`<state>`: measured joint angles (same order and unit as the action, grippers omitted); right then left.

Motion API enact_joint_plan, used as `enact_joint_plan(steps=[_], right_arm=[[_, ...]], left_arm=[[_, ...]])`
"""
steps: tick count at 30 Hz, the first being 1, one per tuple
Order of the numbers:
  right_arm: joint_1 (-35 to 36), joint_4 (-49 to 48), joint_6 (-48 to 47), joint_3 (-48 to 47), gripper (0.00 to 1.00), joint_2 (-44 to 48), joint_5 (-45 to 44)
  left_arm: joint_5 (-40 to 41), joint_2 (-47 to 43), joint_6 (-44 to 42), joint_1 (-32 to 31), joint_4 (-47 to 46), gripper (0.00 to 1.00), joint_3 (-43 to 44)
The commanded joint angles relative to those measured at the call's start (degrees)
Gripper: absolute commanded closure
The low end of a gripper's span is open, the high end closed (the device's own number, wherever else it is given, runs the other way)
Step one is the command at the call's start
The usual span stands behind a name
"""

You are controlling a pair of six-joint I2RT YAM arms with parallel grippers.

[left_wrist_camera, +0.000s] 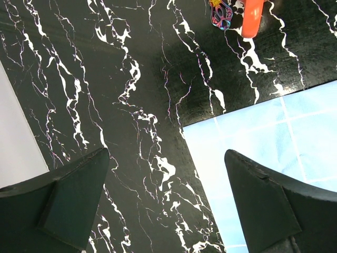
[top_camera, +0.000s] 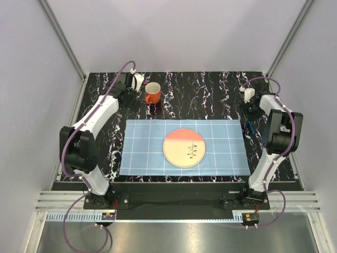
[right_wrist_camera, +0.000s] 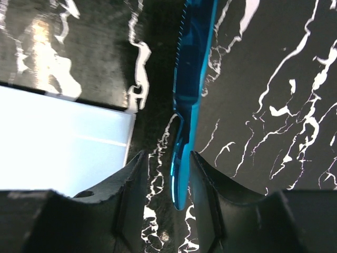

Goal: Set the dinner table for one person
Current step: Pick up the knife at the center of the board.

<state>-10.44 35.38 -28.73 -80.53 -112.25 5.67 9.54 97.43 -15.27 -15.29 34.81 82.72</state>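
The dinner table (top_camera: 210,95) is my worktop. A checked mat (top_camera: 142,153) lies at its centre, marking the single place. The plate (top_camera: 176,138) sits mid-mat, which leaves both flanks free for cutlery. The orange mug (top_camera: 152,94) stands beyond the mat's far left corner. My left tool (left_wrist_camera: 166,154) hangs near it, wide and empty. The blue knife (right_wrist_camera: 192,63) lies just right of the mat. My right tool (right_wrist_camera: 167,158) straddles its handle, set narrow with one pad apart: I judge no grip yet.

white-and-black arms (top_camera: 95,118), purple looped cables (top_camera: 66,153), dark wedge-shaped gripper fingers (left_wrist_camera: 73,205)
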Motion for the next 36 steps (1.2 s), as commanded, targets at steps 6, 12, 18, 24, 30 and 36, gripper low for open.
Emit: enact_joint_plan(steps=[6, 12, 18, 24, 30, 36], right_arm=[[-2.0, -0.2, -1.1, -0.5, 0.57, -2.5, 1.8], [-2.3, -0.4, -0.7, -0.5, 0.58, -3.9, 3.0], [-2.3, -0.6, -0.4, -0.2, 0.59, -4.8, 4.5], [-2.3, -0.6, -0.4, -0.6, 0.60, -6.4, 4.4], [-2.3, -0.6, -0.1, -1.3, 0.72, -7.5, 3.9], [-2.3, -0.7, 0.2, -1.0, 0.96, -7.6, 3.7]], left_arm=[[-0.2, -2.7, -2.6, -0.4, -2.1, 0.01, -0.1], [-0.2, -3.3, -3.8, -0.4, -1.9, 0.01, 0.5], [-0.1, -3.6, -4.3, -1.1, -1.5, 0.01, 1.0], [0.6, -4.3, -5.6, -1.7, -1.1, 0.01, 1.2], [1.0, -4.9, -7.1, -2.1, -0.6, 0.01, 2.0], [1.6, -5.3, -8.0, -2.4, -0.4, 0.01, 2.8]])
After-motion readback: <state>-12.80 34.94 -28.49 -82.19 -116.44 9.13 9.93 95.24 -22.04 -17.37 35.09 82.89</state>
